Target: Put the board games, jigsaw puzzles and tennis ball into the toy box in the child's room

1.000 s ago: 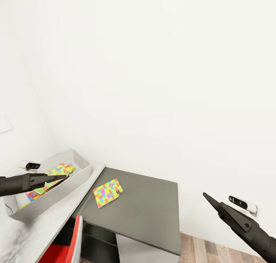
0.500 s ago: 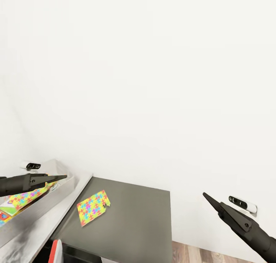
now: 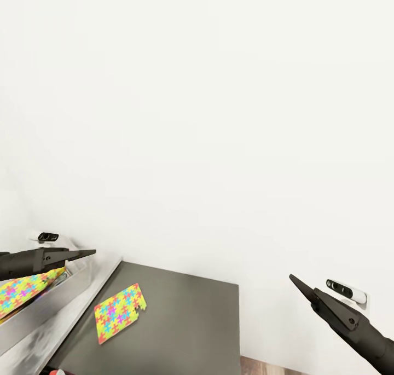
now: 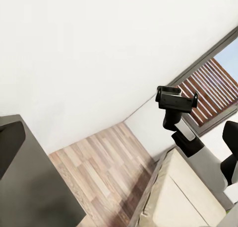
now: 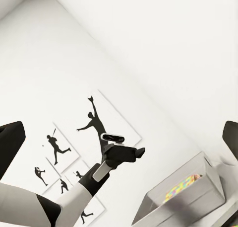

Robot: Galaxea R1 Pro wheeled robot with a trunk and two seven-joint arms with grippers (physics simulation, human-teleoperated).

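The grey toy box [image 3: 60, 295] sits on the table's light top [image 3: 33, 356] at the left edge, with one jigsaw puzzle [image 3: 22, 290] leaning inside it. A second jigsaw puzzle [image 3: 117, 312] lies flat on the table's dark top [image 3: 186, 320], beside the box. My left gripper [image 3: 90, 252] hovers by the box's far end, open, nothing between its fingers [image 4: 10, 147]. My right gripper [image 3: 293, 279] hangs in the air off the table's right end, open and empty, fingers [image 5: 10, 145] wide apart. The right wrist view also catches the toy box [image 5: 198, 187]. The board games and tennis ball are out of view.
A plain white wall [image 3: 219, 117] rises right behind the table. Wood floor [image 3: 273, 367] shows past the dark top's right edge. The left wrist view looks over wood floor [image 4: 104, 162] to a window with slats [image 4: 208, 88]. Baseball silhouette pictures [image 5: 89, 122] hang on a wall.
The whole head view has shifted: table, toy box and puzzles have slid left and down, and the red item at the bottom has almost left the picture. Both arms keep their places in the view.
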